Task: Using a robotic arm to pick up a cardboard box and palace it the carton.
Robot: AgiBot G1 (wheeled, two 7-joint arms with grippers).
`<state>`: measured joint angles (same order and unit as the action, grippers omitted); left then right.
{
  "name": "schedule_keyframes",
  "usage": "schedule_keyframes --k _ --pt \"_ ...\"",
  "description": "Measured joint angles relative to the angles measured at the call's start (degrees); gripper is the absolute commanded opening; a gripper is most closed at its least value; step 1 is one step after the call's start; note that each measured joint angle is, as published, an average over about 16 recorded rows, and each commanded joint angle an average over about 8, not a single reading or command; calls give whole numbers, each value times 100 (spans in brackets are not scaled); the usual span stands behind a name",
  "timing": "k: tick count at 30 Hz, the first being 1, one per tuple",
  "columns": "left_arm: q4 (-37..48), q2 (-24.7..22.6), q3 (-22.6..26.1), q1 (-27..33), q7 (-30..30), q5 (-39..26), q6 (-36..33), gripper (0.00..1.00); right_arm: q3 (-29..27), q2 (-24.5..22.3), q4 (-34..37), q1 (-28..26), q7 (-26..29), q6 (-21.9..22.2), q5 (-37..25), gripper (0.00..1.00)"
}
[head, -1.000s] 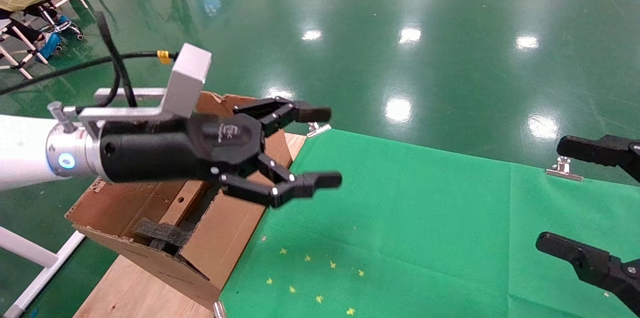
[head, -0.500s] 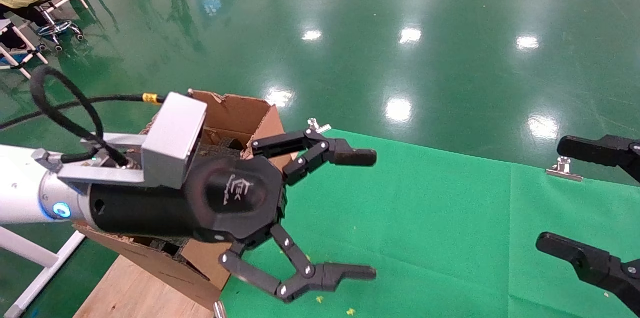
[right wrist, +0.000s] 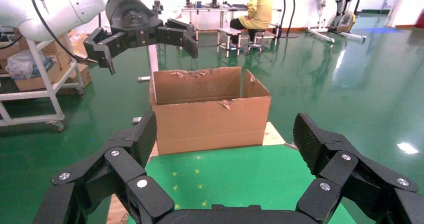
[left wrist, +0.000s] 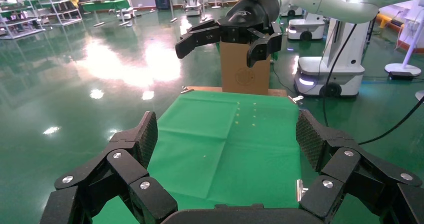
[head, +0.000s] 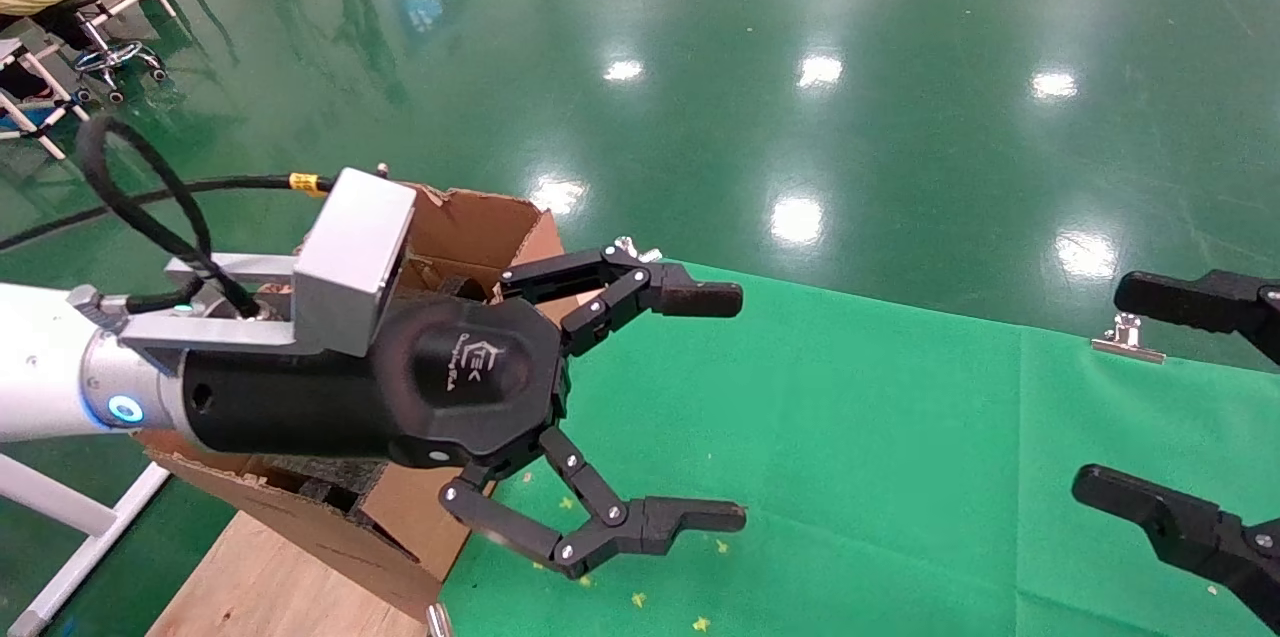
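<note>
head view looks down close over the green cloth (head: 850, 437); wrist views face each other (both share it).

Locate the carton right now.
The carton sits at the robot's left in the head view, on the wooden board at the green cloth's left edge, mostly hidden behind the open left pincer.

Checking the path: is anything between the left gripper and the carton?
Nothing visible. The left gripper, open and empty, hangs over the green cloth right beside the carton; the right gripper is parked opposite.
</note>
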<state>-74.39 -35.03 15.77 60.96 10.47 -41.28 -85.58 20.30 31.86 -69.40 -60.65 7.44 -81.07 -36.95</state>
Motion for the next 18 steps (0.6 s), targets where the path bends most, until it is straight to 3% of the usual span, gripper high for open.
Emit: schedule_keyframes --k 18 --pt "69 1 19 47 23 -46 -2 100 0 0 0 0 0 0 0 100"
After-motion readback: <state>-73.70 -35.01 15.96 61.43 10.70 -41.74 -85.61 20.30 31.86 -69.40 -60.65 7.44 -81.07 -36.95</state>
